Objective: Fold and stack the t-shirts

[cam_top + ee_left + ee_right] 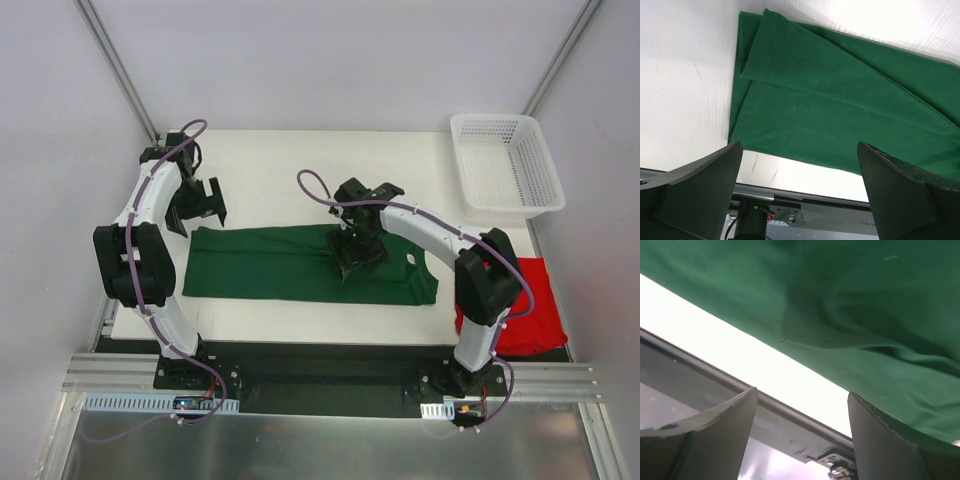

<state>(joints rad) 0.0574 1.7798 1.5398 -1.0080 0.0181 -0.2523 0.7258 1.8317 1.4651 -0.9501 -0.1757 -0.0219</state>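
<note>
Table (270, 150): white, with arm bases at 6 o'clock. Green t-shirt (260, 265) lies at the centre of the table as a long band running from 9 to 3 o'clock. We judge the lengthwise folds done, since a sleeve (772, 47) lies turned in over the body in the right wrist view. Red t-shirt (530, 300) sits at 4 o'clock, bunched and unfolded, hanging partly over the table edge. White basket (505, 165) stands at 2 o'clock, well apart from both shirts. Left gripper (205, 200) hovers just past the band's 9 o'clock end, clear of the cloth, its jaws spread wide and holding nothing (799, 165). Right gripper (358, 252) sits low over the band just right of its middle. Its jaws are also apart with no fabric between them (802, 400), and its underside is clear of the cloth. Step in hand, as we read it, is the crosswise fold of the green shirt. The next move probably calls for the left gripper to drop onto the 9 o'clock end, pinch all layers together, and carry them toward 3 o'clock. The right gripper would pin the crease line. The red shirt is not yet started.
</note>
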